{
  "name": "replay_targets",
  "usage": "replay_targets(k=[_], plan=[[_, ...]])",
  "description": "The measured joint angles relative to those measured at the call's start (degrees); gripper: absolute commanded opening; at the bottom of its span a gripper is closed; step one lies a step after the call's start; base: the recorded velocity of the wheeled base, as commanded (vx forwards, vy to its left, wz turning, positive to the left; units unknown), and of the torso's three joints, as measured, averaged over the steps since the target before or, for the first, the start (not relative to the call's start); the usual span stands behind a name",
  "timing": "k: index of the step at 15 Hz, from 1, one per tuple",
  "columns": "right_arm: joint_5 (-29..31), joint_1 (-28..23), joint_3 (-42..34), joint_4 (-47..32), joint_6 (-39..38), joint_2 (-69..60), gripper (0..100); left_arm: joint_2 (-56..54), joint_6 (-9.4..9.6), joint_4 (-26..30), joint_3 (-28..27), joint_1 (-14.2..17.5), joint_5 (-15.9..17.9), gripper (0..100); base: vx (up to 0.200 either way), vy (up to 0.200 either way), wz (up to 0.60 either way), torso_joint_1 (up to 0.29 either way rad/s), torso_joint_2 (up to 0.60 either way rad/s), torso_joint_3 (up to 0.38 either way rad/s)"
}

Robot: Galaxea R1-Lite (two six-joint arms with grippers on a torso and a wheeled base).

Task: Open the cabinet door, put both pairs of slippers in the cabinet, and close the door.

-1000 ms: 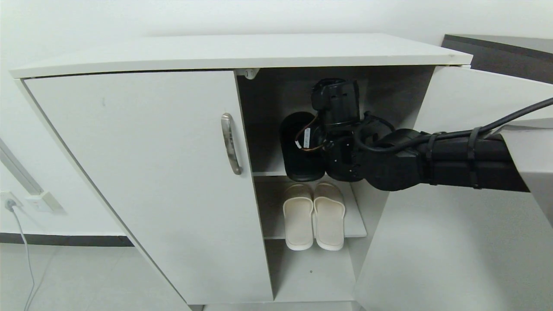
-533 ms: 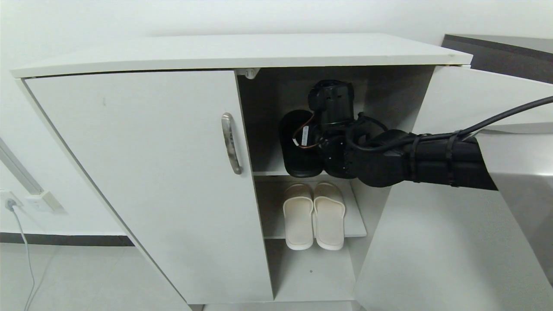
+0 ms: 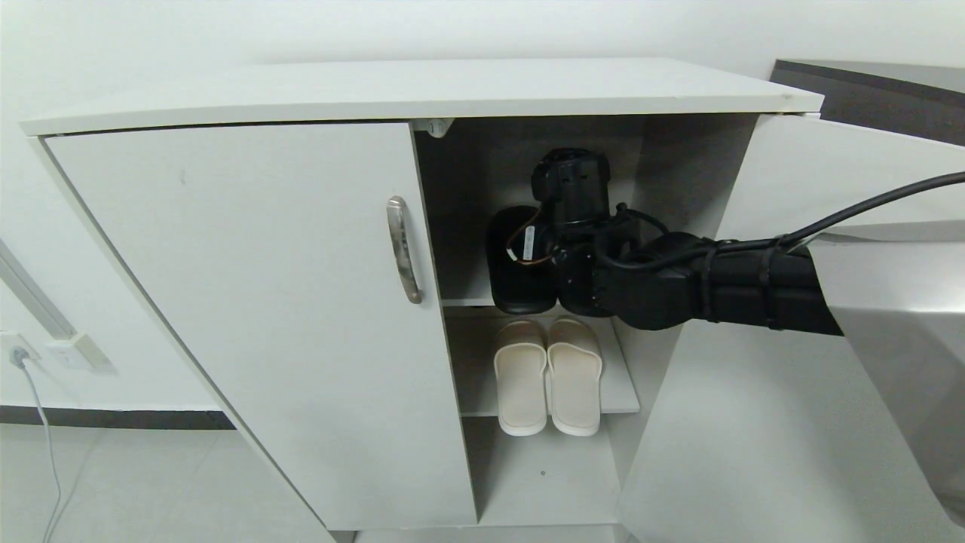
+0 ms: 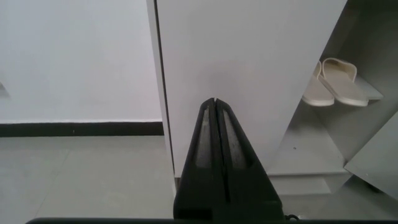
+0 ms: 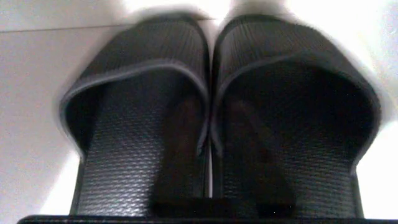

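Right hand [image 5: 212, 118], black slippers [image 5: 127, 146], cabinet shelf [image 3: 465, 291]

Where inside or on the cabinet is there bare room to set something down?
The white cabinet's bottom floor, under the cream slippers' shelf, is bare, and so is its top. Crowded: the upper shelf, with the black ribbed slippers and the right tool letting go of them.

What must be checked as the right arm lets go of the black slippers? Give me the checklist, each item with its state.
1. Right door open: ok.
2. White slippers on the middle shelf: ok.
3. Black slippers inside the cabinet, at the upper shelf: ok.
4. Right pincer letting go of both black slippers: ok.
5. Black slippers lying flat on the shelf: cannot tell.
6. Left pincer shut, outside the cabinet: ok.
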State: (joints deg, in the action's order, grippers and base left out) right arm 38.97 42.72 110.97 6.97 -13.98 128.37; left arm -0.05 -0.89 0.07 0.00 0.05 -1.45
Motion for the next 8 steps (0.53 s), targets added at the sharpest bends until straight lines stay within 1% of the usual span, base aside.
replay_targets(k=[4,6,8], plan=[[0.46,0.24,-1.35,-1.04,0.0,-0.45,100,0.0,0.02,0.02,0.0,0.02,0.04,0,0.0,0.0,0.0,0.0,0.0,0.0],[0.68,0.74,-3.21,-1.1,0.0,-1.77,100,0.0,0.02,0.02,0.0,0.02,0.04,0,0.0,0.0,0.0,0.0,0.0,0.0],[1.58,1.46,-6.62,-0.96,-0.07,-4.08,100,0.0,0.02,0.02,0.0,0.02,0.04,0,0.0,0.0,0.0,0.0,0.0,0.0]])
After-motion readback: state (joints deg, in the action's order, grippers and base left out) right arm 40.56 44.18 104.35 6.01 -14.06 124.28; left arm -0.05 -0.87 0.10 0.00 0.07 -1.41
